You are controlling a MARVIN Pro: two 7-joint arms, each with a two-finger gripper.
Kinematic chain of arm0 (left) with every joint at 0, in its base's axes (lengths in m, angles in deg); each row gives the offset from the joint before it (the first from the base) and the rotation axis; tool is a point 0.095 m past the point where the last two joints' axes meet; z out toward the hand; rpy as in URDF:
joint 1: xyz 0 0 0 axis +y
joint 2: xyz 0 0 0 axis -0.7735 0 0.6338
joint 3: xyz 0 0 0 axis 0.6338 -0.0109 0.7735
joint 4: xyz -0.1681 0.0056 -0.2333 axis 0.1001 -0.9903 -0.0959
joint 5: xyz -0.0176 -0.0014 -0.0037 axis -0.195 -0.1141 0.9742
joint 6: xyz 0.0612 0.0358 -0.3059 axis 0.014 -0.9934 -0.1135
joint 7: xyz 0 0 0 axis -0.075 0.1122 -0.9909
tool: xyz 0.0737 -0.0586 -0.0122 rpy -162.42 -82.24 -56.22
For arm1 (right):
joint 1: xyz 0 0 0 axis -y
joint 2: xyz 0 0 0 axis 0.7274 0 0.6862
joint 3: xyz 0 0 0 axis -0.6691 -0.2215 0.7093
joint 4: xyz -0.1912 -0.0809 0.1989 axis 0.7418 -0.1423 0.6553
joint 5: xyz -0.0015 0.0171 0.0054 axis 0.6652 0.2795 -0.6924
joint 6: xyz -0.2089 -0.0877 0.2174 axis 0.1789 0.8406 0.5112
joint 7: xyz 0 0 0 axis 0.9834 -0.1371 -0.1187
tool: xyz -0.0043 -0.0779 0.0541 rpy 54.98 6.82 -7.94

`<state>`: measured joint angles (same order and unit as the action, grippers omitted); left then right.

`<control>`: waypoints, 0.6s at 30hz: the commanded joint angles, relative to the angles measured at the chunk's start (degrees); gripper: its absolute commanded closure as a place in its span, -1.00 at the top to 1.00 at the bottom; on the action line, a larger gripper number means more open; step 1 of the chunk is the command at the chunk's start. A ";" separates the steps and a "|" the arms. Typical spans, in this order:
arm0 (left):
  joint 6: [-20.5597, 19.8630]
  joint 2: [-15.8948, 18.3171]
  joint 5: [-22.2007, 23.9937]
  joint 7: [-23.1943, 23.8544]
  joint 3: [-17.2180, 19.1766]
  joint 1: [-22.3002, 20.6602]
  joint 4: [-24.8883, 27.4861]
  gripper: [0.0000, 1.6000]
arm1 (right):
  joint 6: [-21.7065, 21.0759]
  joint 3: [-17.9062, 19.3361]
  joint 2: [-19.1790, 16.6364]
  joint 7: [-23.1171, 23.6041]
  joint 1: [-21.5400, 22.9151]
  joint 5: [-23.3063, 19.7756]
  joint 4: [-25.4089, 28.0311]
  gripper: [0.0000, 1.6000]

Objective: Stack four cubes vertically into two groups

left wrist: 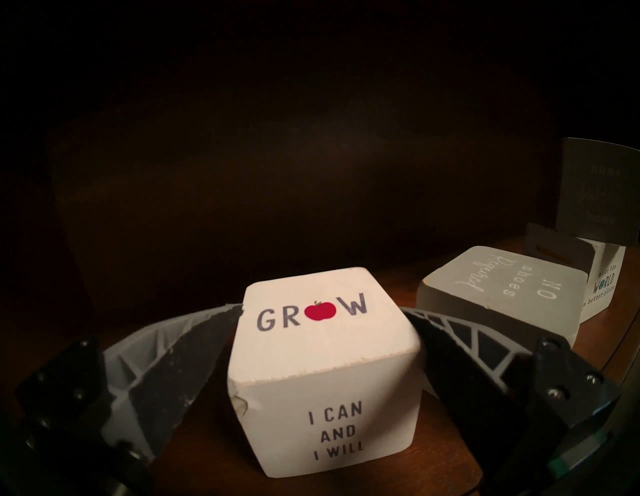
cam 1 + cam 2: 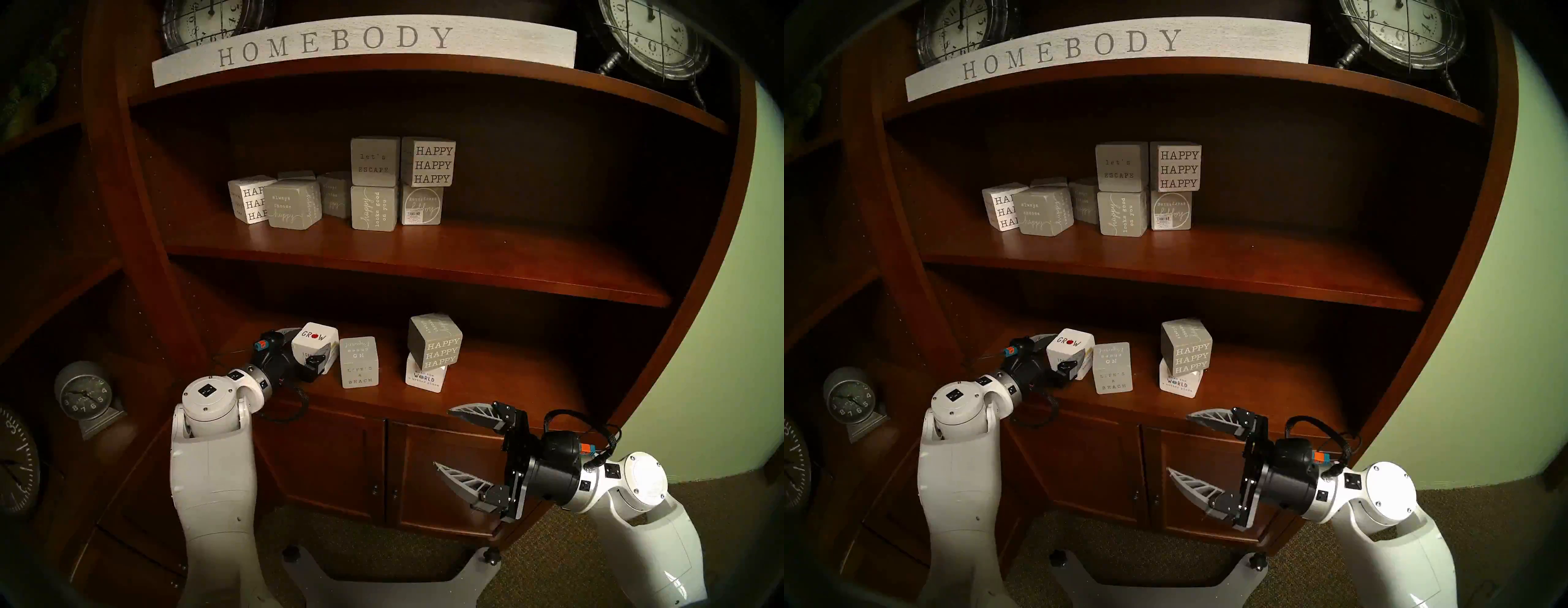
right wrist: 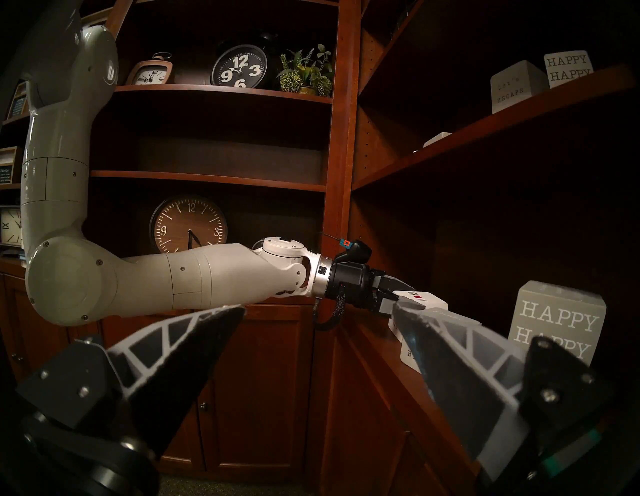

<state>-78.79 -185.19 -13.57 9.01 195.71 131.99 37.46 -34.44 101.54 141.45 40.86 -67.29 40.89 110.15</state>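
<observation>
Left tool (image 1: 322,346) spread wide around white "GROW" cube (image 1: 322,374), right tool (image 2: 441,439) open, empty

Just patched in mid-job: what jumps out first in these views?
The left gripper brackets the white "GROW" cube with the red apple on the lower wooden shelf, fingers beside it. Right of it stands the grey "LIFE'S A BEACH" cube, then a grey "HAPPY HAPPY HAPPY" cube askew atop a white cube.

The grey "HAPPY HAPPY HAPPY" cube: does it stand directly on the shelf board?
No, the grey "HAPPY HAPPY HAPPY" cube rests skewed on a white cube.
</observation>
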 commanded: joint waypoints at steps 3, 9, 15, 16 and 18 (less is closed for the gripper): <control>0.41 0.12 -0.01 -0.74 0.18 -0.50 -0.15 1.00 | -0.16 0.05 0.12 -0.01 0.22 -0.34 0.74 1.00; -0.36 0.49 -0.05 -0.52 0.16 -0.67 -1.32 1.00 | -0.18 0.07 0.17 0.03 0.22 -0.31 0.74 1.00; -0.17 0.73 0.70 -0.09 0.28 -1.07 -2.51 1.00 | -0.20 0.10 0.21 0.06 0.22 -0.29 0.74 1.00; -0.24 0.72 0.72 -0.15 0.22 -1.12 -2.40 0.98 | -0.20 0.10 0.22 0.07 0.23 -0.28 0.74 1.00; -0.18 0.77 0.91 -0.06 0.22 -1.23 -2.27 0.60 | -0.21 0.11 0.24 0.09 0.23 -0.27 0.74 1.00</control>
<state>-79.36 -184.76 -13.32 8.38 195.82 131.69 34.52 -34.50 101.61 141.59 40.96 -67.28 40.99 110.15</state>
